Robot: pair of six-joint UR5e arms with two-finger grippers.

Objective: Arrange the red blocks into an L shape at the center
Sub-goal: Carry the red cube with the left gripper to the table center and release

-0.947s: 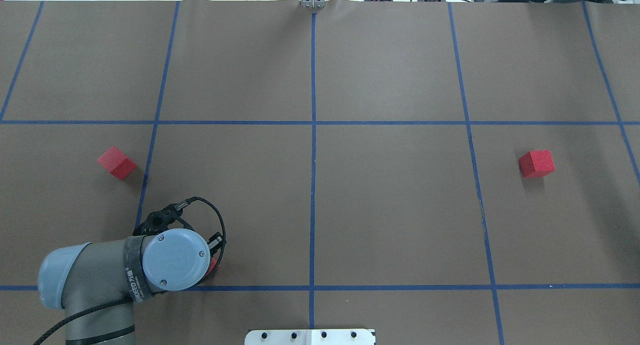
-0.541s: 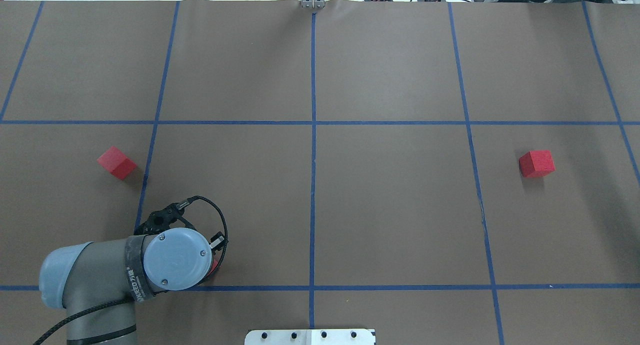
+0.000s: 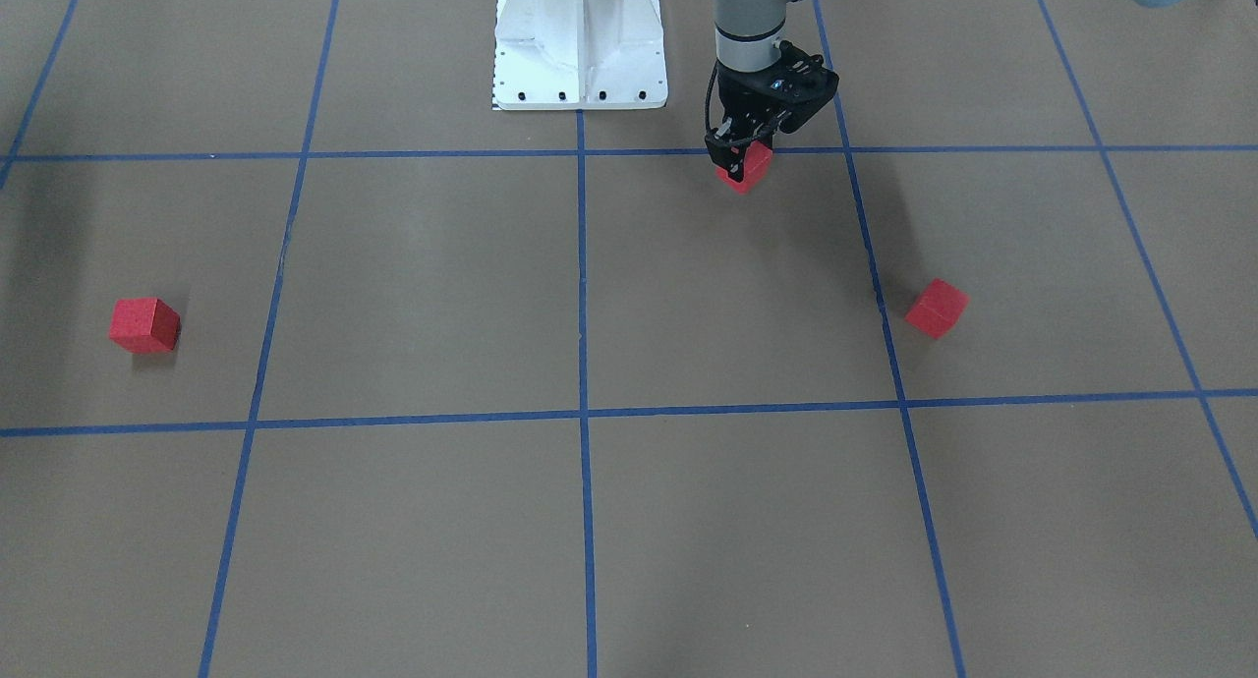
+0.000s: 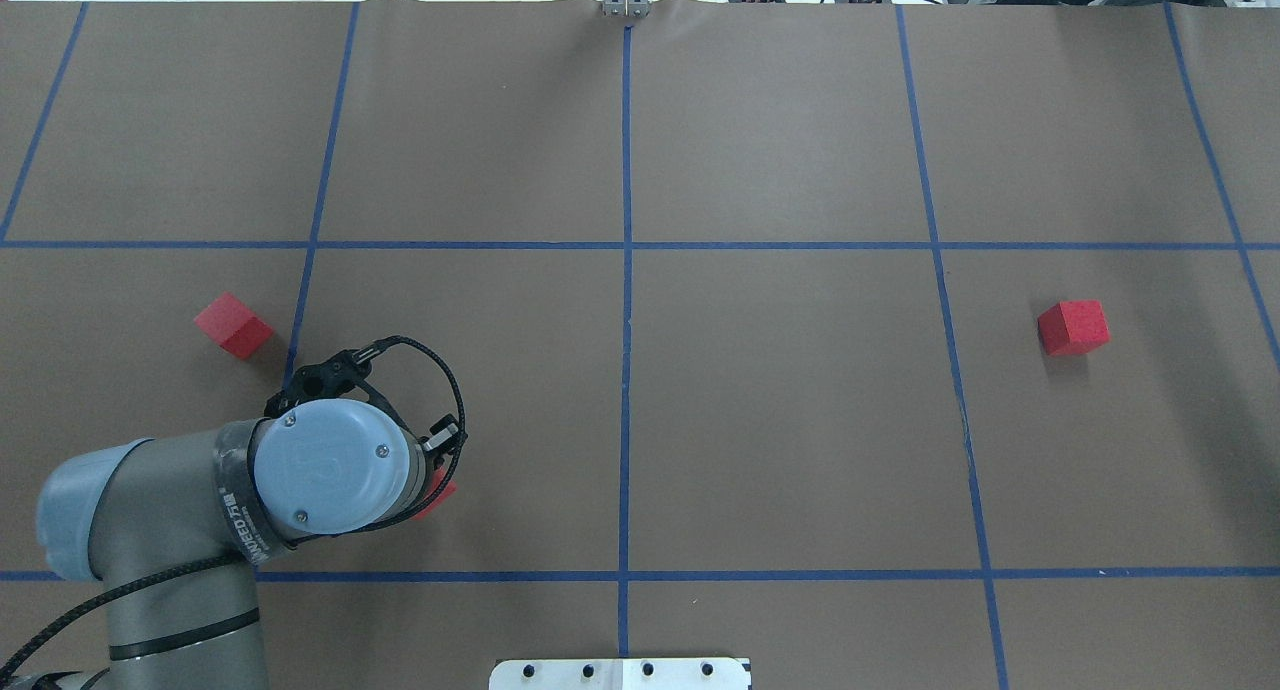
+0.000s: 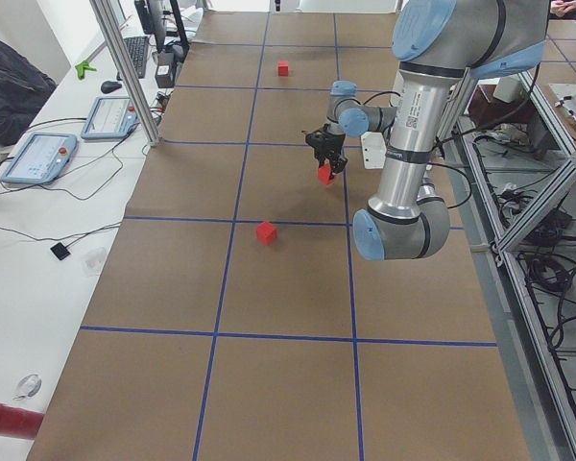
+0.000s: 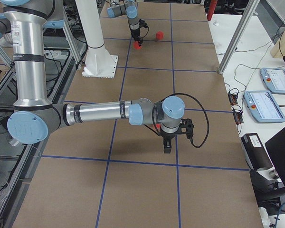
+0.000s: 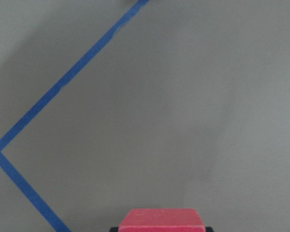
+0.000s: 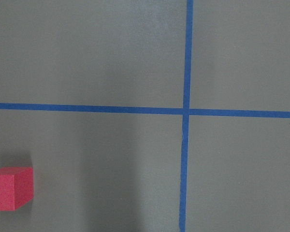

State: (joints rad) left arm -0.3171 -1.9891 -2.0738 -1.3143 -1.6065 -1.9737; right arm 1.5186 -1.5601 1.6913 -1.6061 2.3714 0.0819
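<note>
Red blocks number three, and one red block [image 3: 744, 174] is now up off the desk [image 3: 413, 295], held tight in the left arm's fingers [image 3: 728, 155]. A moment ago it sat low by the blue line [image 4: 800, 574] near the robot; now the arm has lifted it and begun to carry it away. So the first trip to the center [image 4: 627, 245] has started. The other two blocks [image 4: 233, 326] [image 4: 1073, 328] wait far apart. I cannot tell how the right arm's fingers [image 6: 167, 146] are set.
</note>
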